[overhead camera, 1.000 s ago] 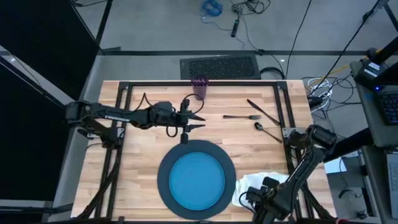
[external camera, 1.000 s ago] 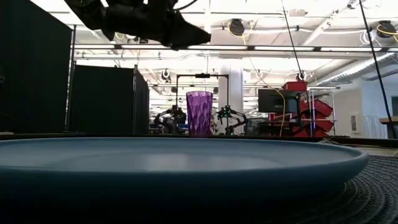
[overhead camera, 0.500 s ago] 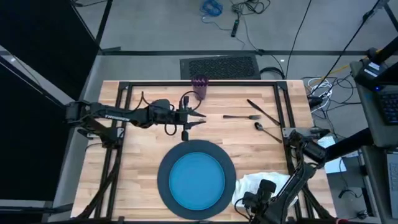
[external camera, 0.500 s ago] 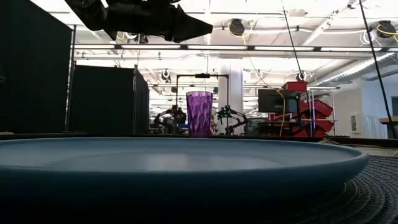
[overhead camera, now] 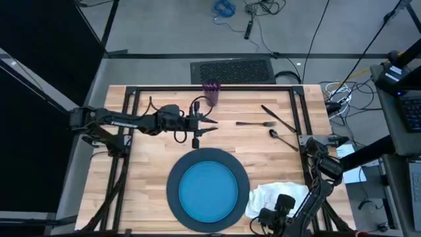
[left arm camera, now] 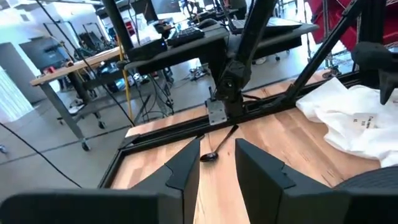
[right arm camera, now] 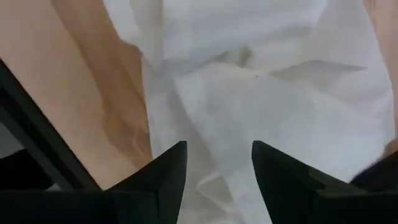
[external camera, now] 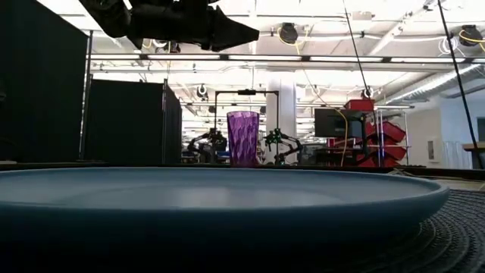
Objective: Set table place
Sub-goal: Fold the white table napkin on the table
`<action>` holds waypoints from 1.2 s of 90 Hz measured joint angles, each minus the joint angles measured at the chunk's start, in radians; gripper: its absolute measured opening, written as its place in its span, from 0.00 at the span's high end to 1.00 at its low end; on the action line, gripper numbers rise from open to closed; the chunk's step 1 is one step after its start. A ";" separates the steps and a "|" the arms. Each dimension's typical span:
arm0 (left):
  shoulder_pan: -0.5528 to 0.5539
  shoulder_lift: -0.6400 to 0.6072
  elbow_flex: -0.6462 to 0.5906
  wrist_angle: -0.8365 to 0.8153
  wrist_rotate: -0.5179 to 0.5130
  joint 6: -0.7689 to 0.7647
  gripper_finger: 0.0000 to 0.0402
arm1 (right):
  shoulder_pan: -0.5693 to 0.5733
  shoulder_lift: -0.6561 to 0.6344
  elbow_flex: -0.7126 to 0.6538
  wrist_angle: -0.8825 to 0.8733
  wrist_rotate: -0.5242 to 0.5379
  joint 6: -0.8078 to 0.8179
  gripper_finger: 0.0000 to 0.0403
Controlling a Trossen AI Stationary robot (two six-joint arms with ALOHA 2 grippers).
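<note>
The left gripper [overhead camera: 212, 125], unmoved and spread open, is held above the table [overhead camera: 151, 168] just short of the purple cup [overhead camera: 210, 93], while the right gripper [right arm camera: 213, 163], drawn slightly back, is parted over the white napkin [overhead camera: 276, 196].

1. The left arm reaches in from the left edge of the desk [overhead camera: 145, 171], stretched level above its middle.
2. The left end effector [overhead camera: 209, 125] hangs above the desk with its fingers [left arm camera: 186, 168] parted and nothing between them.
3. The right arm is folded at the desk's near right corner.
4. The right end effector [overhead camera: 263, 215] sits low there, its fingers [right arm camera: 165, 168] spread apart.
</note>
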 joint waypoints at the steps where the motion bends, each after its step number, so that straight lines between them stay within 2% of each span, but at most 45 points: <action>1: 0.000 0.000 0.000 0.000 0.000 0.000 0.78 | 0.000 0.000 0.000 0.000 0.000 0.000 0.58; 35: 0.000 0.000 0.000 -0.016 0.000 0.000 0.78 | 0.018 0.038 -0.003 -0.010 0.012 0.010 0.58; 48: 0.000 0.000 0.000 -0.016 0.000 0.001 0.78 | 0.017 0.083 -0.003 -0.092 0.007 -0.002 0.60; 56: 0.000 0.000 0.000 -0.016 0.000 0.001 0.78 | 0.011 0.110 -0.005 -0.163 0.004 -0.001 0.68; 67: 0.001 0.000 0.000 -0.014 0.000 0.001 0.78 | -0.011 0.112 -0.027 -0.160 0.028 -0.034 0.92; 71: 0.001 0.000 0.000 -0.013 0.000 0.001 0.78 | -0.021 0.112 -0.028 -0.156 0.041 -0.046 0.97; 81: 0.003 0.000 0.000 -0.014 0.000 0.001 0.78 | -0.054 0.101 -0.028 -0.156 0.104 -0.065 0.99; 90: 0.003 0.000 0.000 -0.014 0.000 0.001 0.78 | -0.091 0.068 -0.028 -0.158 0.206 -0.076 1.00; 108: 0.003 -0.005 0.000 -0.020 0.000 0.001 0.78 | -0.186 -0.058 -0.028 -0.157 0.554 -0.115 1.00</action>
